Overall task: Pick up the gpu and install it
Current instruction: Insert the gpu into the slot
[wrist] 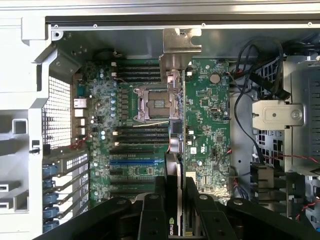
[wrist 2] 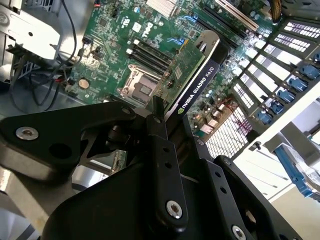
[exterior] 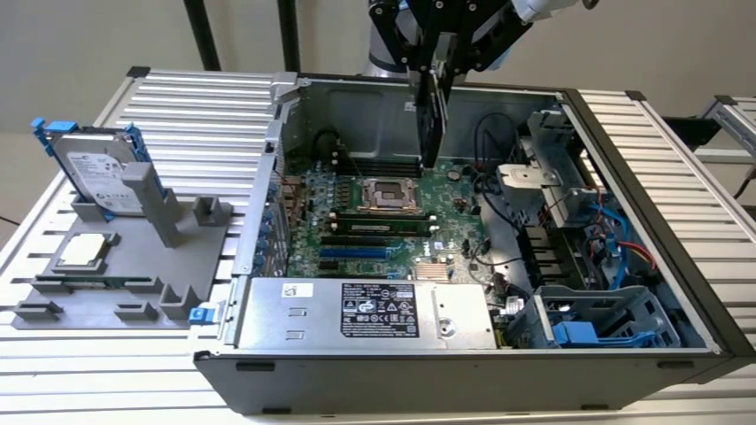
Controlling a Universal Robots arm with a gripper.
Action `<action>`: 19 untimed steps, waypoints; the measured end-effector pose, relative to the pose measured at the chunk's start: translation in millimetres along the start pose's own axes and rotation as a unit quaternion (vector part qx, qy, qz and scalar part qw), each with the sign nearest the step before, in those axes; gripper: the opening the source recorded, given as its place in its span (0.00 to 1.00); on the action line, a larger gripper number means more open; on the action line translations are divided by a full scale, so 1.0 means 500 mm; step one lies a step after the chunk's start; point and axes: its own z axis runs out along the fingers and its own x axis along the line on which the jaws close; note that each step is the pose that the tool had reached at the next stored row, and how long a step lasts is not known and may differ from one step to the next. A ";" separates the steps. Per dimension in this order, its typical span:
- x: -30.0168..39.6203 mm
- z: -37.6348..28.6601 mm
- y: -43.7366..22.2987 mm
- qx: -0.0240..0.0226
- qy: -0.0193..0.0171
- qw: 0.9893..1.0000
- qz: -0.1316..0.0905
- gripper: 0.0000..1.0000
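The gpu (exterior: pixel 430 119) hangs on edge above the motherboard (exterior: pixel 354 232) inside the open computer case (exterior: pixel 661 204), with my gripper (exterior: pixel 440 55) shut on its upper end. In the second wrist view, its black cooler face (wrist 2: pixel 201 80) and green board edge (wrist 2: pixel 172 80) point down at the board, held between my black fingers (wrist 2: pixel 161 131). In the first wrist view I see the gpu (wrist: pixel 176 150) edge-on. It runs from my gripper (wrist: pixel 176 212) over the board, between the processor socket (wrist: pixel 154 104) and the board's right part. It touches no slot.
The blue expansion slots (exterior: pixel 354 252) lie toward the power supply (exterior: pixel 366 310). Cables (exterior: pixel 490 142) and a drive cage (exterior: pixel 603 319) fill the case at the exterior view's right. At its left, a grey fixture (exterior: pixel 130 292) holds a hard drive (exterior: pixel 101 173) and a processor chip (exterior: pixel 83 251).
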 end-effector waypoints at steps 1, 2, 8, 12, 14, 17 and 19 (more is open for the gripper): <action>0.000 0.000 0.000 0.000 0.000 1.000 0.000 0.00; 0.000 0.000 0.000 0.000 0.000 1.000 0.000 0.00; -0.002 0.000 0.000 0.000 0.000 1.000 0.000 0.00; -0.002 0.000 0.000 0.000 0.000 1.000 0.000 0.00; -0.002 0.000 0.000 0.000 0.000 1.000 0.000 0.00; -0.002 0.000 0.000 0.000 0.000 1.000 0.000 0.00; -0.002 0.000 0.000 0.000 0.000 1.000 0.000 0.00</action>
